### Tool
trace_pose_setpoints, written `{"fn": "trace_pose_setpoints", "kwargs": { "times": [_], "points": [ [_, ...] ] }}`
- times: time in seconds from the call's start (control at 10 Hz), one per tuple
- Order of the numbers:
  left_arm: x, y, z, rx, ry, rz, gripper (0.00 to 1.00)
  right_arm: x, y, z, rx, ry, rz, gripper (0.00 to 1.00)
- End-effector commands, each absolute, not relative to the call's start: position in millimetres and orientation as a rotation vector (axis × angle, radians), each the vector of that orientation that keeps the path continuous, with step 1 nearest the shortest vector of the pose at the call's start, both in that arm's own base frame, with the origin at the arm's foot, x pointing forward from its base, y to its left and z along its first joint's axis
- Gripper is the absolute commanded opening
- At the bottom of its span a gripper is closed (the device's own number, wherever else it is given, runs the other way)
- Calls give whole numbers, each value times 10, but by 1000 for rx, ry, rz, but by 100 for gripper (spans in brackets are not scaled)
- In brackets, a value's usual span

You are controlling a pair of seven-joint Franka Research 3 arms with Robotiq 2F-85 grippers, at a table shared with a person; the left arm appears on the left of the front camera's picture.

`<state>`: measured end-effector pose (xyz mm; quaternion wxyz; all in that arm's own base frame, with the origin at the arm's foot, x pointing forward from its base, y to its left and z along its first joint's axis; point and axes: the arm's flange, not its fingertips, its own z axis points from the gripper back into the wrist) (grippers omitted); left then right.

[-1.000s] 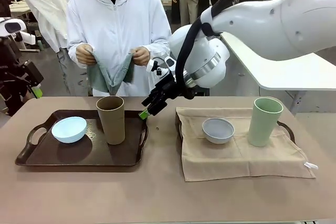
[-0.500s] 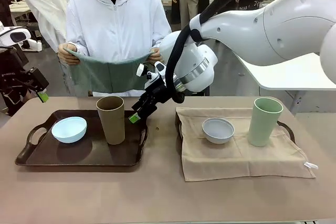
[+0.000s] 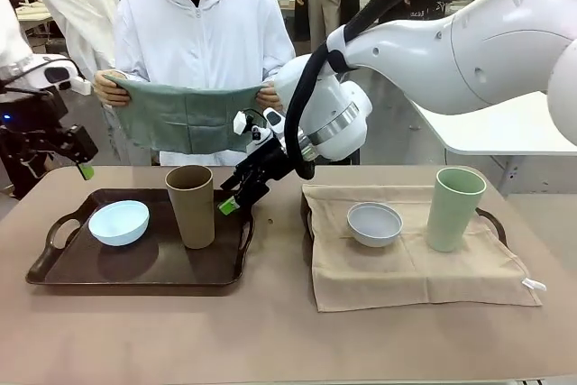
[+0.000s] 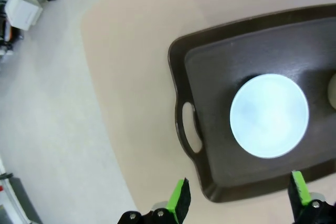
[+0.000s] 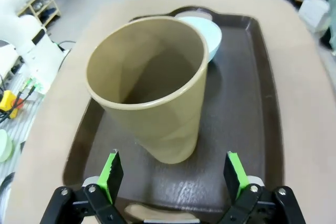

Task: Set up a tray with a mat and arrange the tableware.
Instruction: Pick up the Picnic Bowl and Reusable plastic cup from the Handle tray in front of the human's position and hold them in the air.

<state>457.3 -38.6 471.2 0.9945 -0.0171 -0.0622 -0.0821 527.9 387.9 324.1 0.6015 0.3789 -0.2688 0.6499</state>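
— Right tool (image 3: 229,201), jaws wide and empty, has closed in beside the tumbler (image 3: 191,209) on the bare tray (image 3: 144,266).
— And the person's mat (image 3: 180,119) is now spread; the tumbler likely lifts off first.

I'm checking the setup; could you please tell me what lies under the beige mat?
A dark tray: its handles poke out at the mat's left and right edges. Its floor is covered.

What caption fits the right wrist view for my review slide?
Open right gripper facing the tan tumbler on the dark tray, pale blue bowl behind it.
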Motion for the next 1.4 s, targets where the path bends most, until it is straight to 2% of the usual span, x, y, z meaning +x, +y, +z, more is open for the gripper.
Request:
{"fn": "trace_pose_setpoints", "kwargs": {
  "times": [0.0,0.8,1.3],
  "points": [
    [4645,-455,4645,27,-155,-171,100,5278,3886,3100,869,-783,1525,100],
    [4870,-320,4201,8,-76,-139,100,5142,4175,2868,924,-742,1538,100],
    [4964,-449,3776,4,-9,-181,100,5309,4391,2779,915,-749,1517,100]
  ]
}}
